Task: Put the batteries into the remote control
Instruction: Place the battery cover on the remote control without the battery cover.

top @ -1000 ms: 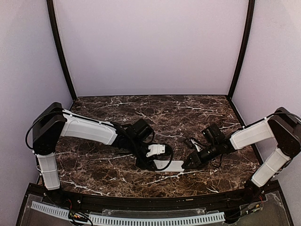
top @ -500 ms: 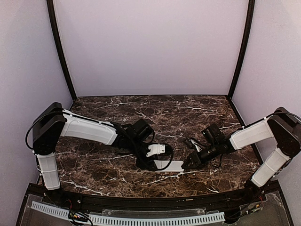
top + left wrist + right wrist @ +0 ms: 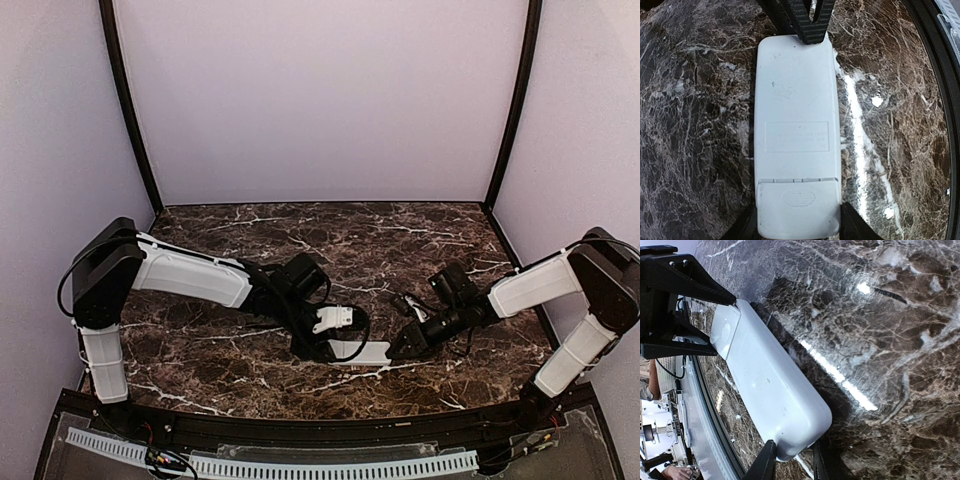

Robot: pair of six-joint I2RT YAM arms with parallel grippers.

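Small white rectangular plastic remote control (image 3: 360, 351) (image 3: 797, 135) (image 3: 770, 385) lies lengthwise, plain back up, at the near centre of the dark brown white-veined marble tabletop (image 3: 400, 240) (image 3: 690, 125), between the two arms. Cannot tell whether it rests on the surface or sits just clear of it. The white flat battery cover (image 3: 797, 207) (image 3: 725, 332), with its oval thumb mark, is seated in the back at the end nearer the left arm. Left gripper (image 3: 325, 350) (image 3: 799, 227) (image 3: 722, 327): jaws clenched on the remote control at the cover end, one dark finger against each long side. Right gripper (image 3: 398, 350) (image 3: 810, 20) (image 3: 792, 460): jaws clenched on the opposite end, fingers pinching the rounded corner. Both arms reach low and inward, wrists near the tabletop. A bright light streak reflects on the marble beside the remote control.
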